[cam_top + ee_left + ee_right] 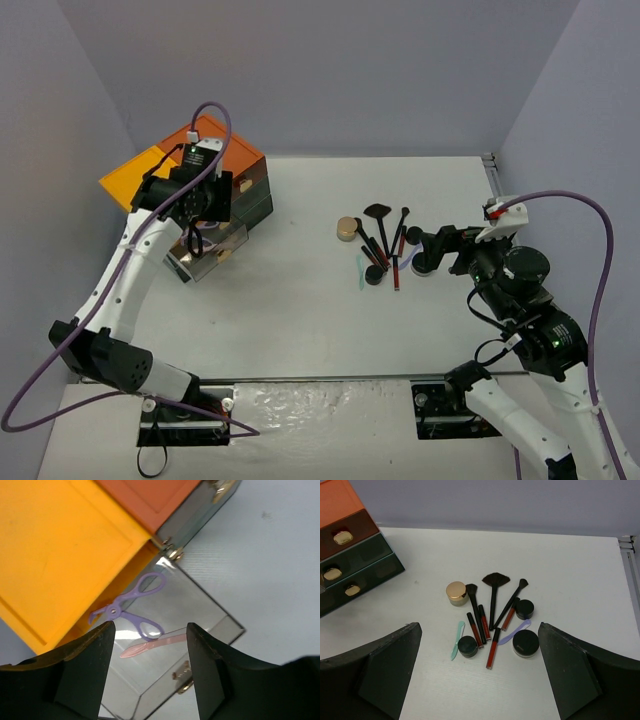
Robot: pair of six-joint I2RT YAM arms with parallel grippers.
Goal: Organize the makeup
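Far left: a lavender curler [132, 607] and a translucent pink spatula [152, 644], both smooth plastic, in a glossy, see-through smoked-plastic drawer [210, 615] with a bright gold-toned metal knob [182, 674]. The yellow top panel [60, 555] looks smooth and satin. Right: a jar [456, 593] with a shiny gold lid, round compacts [525, 643] in black plastic, and soft-bristled brushes [492, 597] with glossy black handles. The white table [570, 570] is matt and finely textured.
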